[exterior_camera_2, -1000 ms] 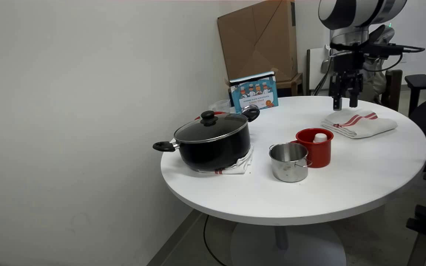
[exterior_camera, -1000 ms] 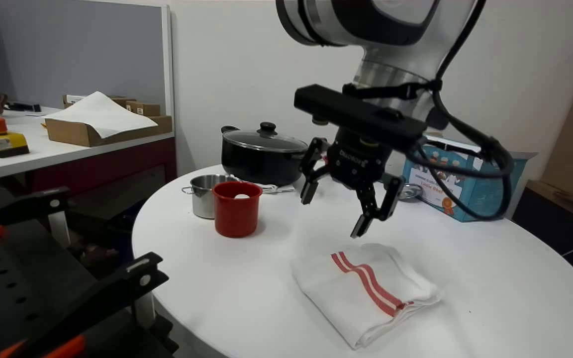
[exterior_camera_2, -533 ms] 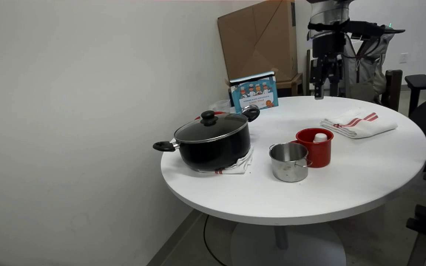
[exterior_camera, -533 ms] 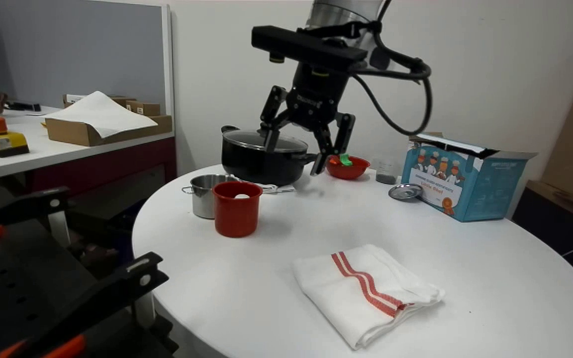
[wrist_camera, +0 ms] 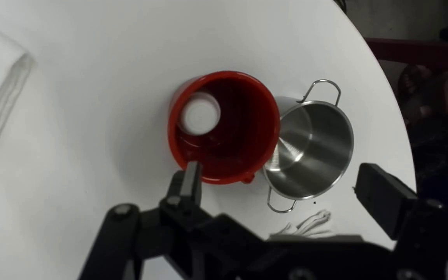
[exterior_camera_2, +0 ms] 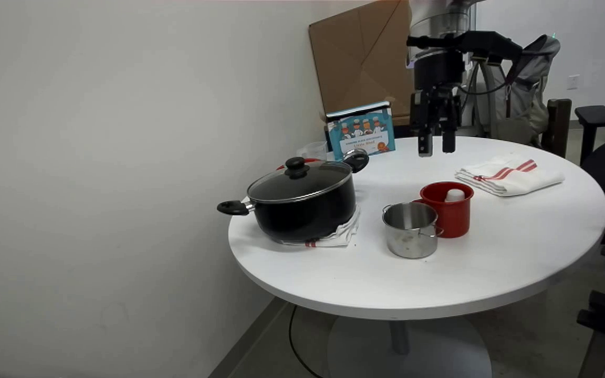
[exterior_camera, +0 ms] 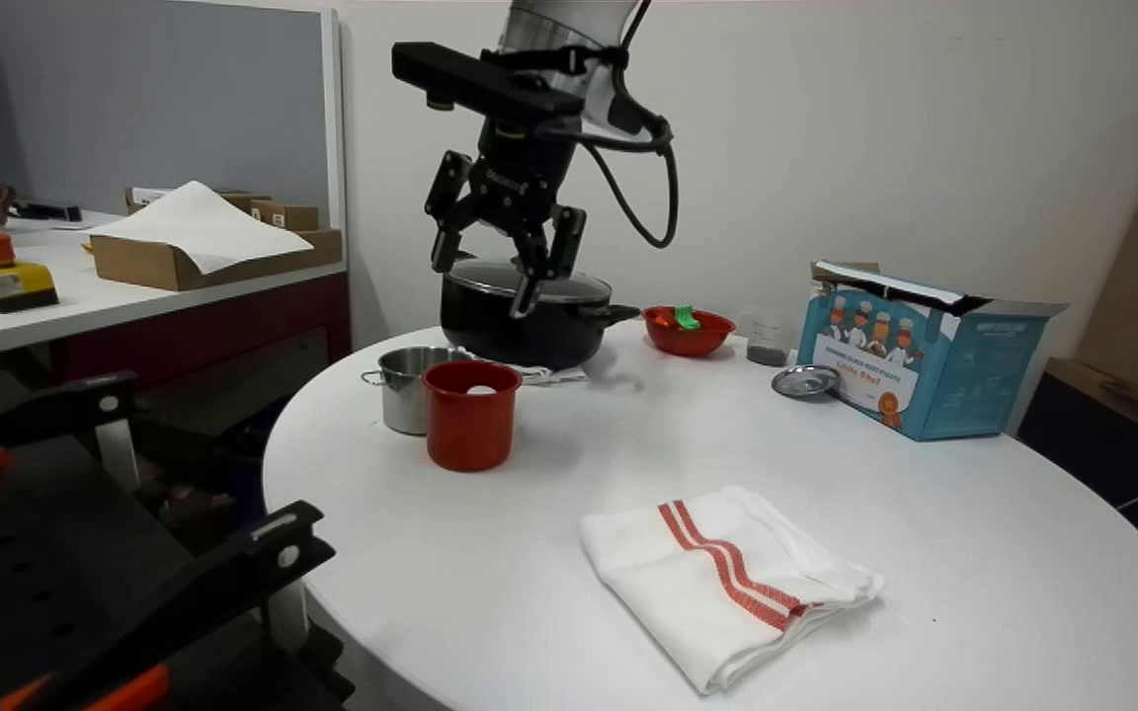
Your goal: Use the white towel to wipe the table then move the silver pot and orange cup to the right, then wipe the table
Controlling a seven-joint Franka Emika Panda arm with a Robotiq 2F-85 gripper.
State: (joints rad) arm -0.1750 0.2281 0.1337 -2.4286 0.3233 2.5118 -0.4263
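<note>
Gripper: jaws apart, above table
Silver pot: upright, near edge
Red cup: just beside it, farther from edge
White towel: folded, apart from both

"What's the pattern on the towel?"
"Two red stripes on white."
"And the cup?"
"Red. The small pot is silver, the big pot black."
"The table?"
"Plain white. The bowl is red, the box blue and white."
</note>
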